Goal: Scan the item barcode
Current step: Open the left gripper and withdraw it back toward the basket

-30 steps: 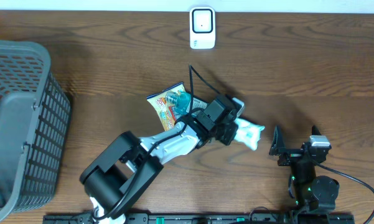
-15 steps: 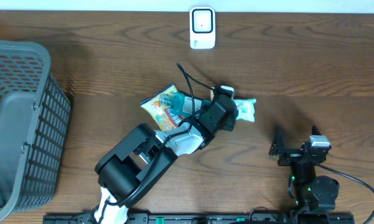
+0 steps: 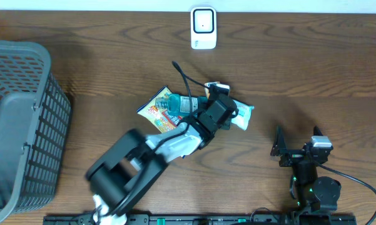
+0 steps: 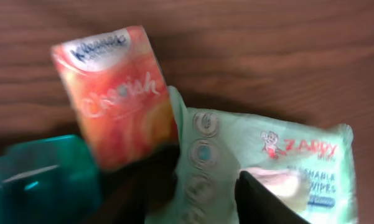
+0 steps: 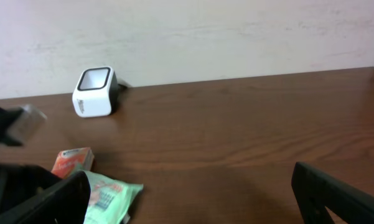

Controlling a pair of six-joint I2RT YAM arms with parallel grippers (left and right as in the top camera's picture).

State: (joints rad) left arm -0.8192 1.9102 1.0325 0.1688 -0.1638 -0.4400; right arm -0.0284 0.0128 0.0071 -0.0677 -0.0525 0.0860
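Observation:
A pale green wipes pack (image 3: 242,116) (image 4: 286,162) (image 5: 109,193) lies flat on the table beside an orange tissue pack (image 4: 115,93) (image 5: 71,160). My left gripper (image 3: 222,112) (image 4: 199,205) hovers over the pack's left end. Its jaws stand apart, with the pack's crimped edge between them. The white barcode scanner (image 3: 203,28) (image 5: 94,91) stands at the table's far edge, well beyond the pack. My right gripper (image 3: 279,149) (image 5: 193,199) rests open near the front right with nothing in it.
A colourful snack packet (image 3: 157,110) and a teal object (image 3: 177,103) (image 4: 37,180) lie just left of the left gripper. A grey mesh basket (image 3: 19,125) fills the left side. A black cable loops above the left wrist.
The left gripper carried the wipes pack up and to the left, then its jaws parted, and the pack now lies on the table. The right arm has not moved.

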